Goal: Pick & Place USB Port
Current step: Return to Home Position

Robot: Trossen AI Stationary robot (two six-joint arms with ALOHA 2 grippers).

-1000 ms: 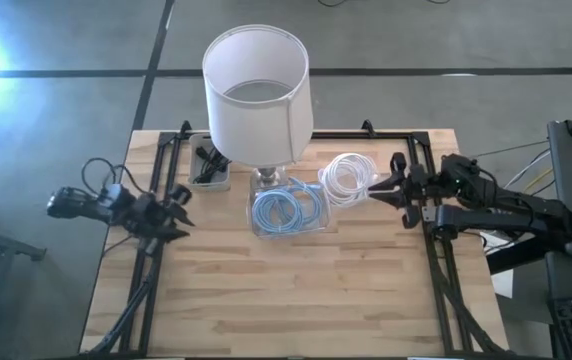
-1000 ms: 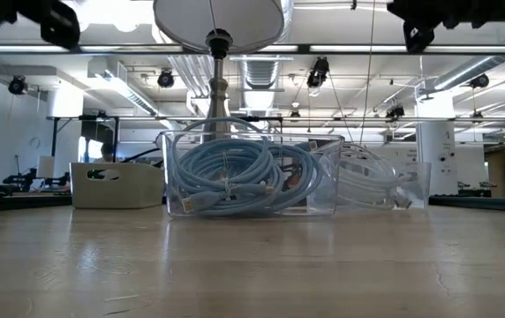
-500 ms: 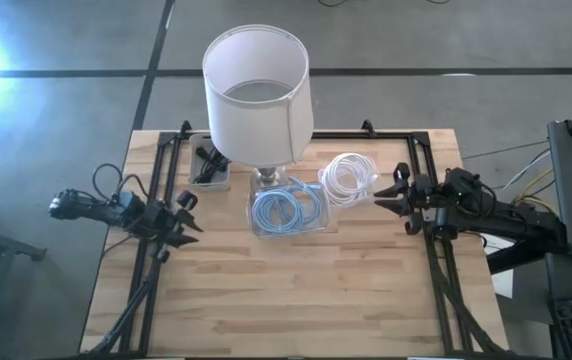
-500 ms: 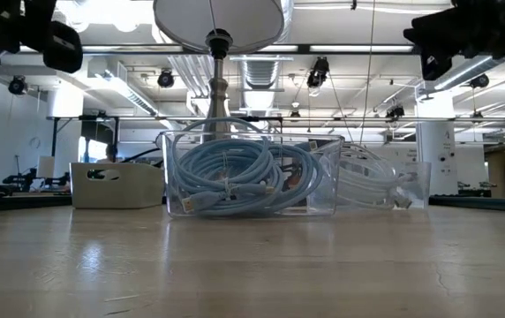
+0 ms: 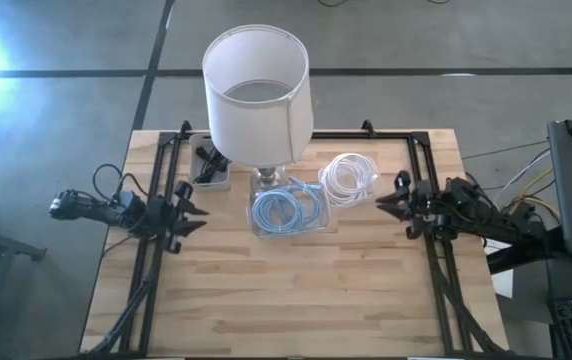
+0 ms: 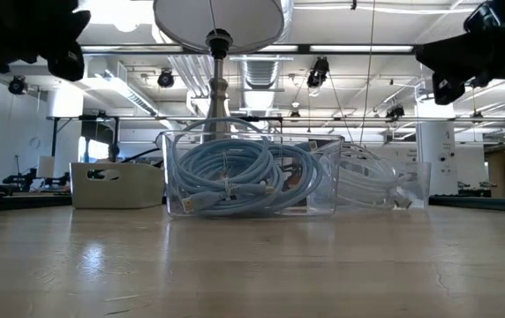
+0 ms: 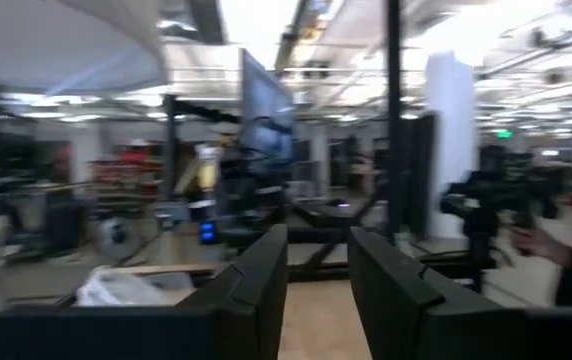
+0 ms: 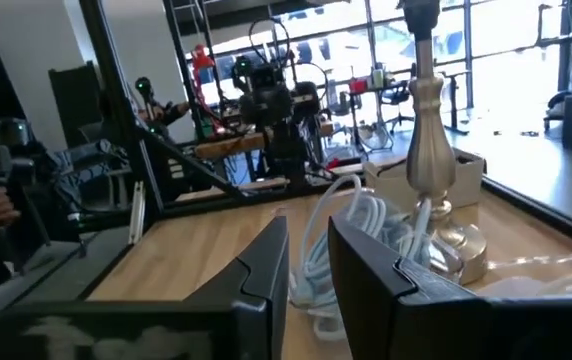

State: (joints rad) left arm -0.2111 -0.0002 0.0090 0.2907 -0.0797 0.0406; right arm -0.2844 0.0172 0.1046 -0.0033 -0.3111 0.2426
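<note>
The blue cable and white cable lie in clear bins toward the tabletop's back edge. The left gripper hangs at its left edge and the right gripper at its right. Both jaws look spread a little.

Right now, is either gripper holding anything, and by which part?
Nothing is held. The left gripper and the right gripper are both open and empty, well apart from the blue cables and the white cables.

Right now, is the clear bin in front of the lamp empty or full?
Full: coiled blue cables fill the clear bin, reaching near its rim in the low view.
</note>
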